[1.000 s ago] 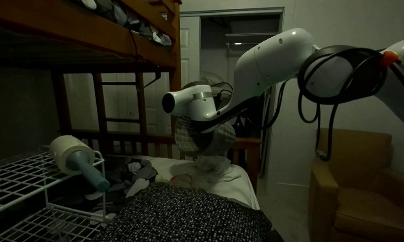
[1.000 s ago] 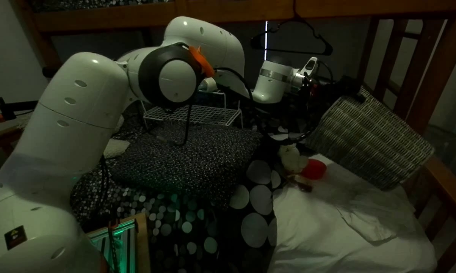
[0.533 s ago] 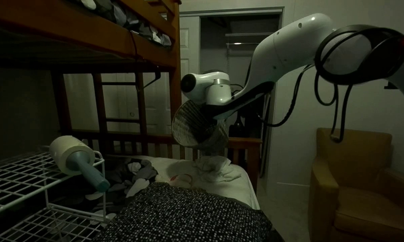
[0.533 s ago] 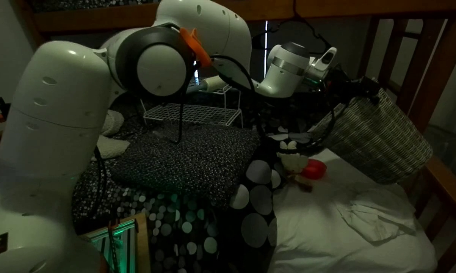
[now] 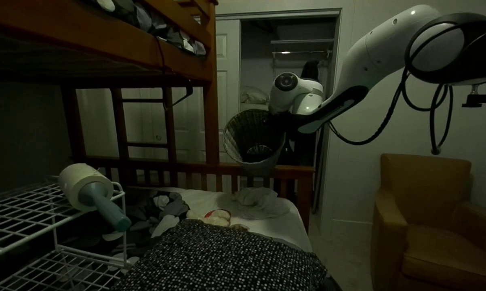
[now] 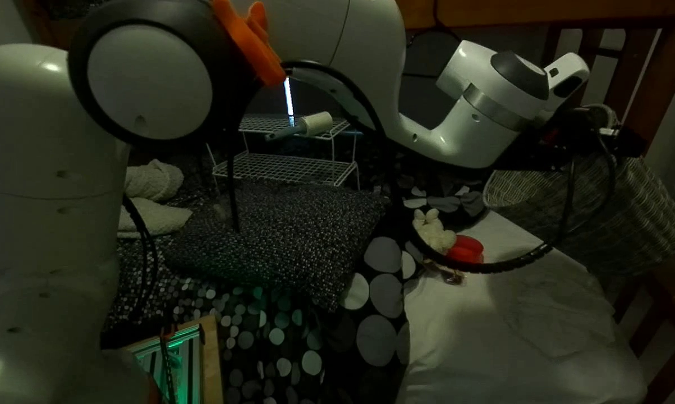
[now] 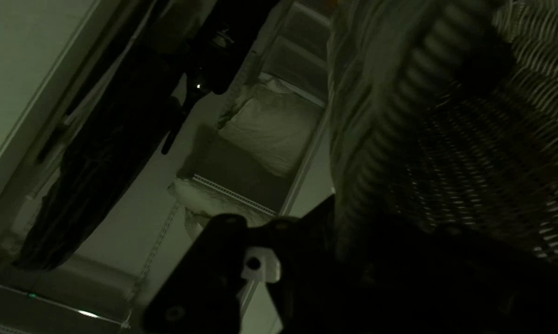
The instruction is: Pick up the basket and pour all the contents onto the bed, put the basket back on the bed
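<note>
And there's the gripper (image 7: 348, 239), clamped on the rim of the wicker basket (image 5: 251, 131), which hangs tilted in the air by the slatted end of the bed (image 6: 455, 348) (in an exterior view we look right into its mouth). Down on the bed, a cream soft toy (image 6: 434, 231) lies right by a red object (image 6: 466, 248), a crumpled pale cloth (image 5: 257, 202) nearer the rail (image 5: 299, 172).

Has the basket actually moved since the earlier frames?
Yes: rightward and up. In an exterior view, the basket earlier overlapped the bunk's post; now it shows clear, right of it, and higher against the footboard.
</note>
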Controlling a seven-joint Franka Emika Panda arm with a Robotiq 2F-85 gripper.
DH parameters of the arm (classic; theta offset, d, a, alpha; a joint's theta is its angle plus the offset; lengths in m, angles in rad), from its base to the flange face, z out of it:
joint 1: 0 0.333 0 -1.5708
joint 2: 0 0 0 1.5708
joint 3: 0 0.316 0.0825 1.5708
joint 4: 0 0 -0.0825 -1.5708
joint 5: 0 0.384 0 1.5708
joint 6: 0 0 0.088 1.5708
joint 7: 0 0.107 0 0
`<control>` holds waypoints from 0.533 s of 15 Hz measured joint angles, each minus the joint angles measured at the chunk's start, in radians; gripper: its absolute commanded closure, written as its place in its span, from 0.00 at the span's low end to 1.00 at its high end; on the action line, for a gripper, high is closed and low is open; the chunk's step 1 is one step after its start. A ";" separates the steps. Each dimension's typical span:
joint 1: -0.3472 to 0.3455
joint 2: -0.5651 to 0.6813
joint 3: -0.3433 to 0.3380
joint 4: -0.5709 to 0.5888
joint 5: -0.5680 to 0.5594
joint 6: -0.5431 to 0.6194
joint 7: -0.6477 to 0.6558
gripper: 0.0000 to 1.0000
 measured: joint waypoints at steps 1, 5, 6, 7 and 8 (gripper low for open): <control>-0.026 0.004 0.009 0.000 0.057 0.049 -0.032 0.97; -0.084 0.031 0.097 -0.009 0.289 0.087 -0.255 0.97; -0.084 0.034 0.106 -0.013 0.296 0.086 -0.260 0.97; -0.081 0.038 0.108 -0.015 0.295 0.084 -0.260 0.97; -0.080 0.045 0.112 -0.015 0.297 0.084 -0.261 0.97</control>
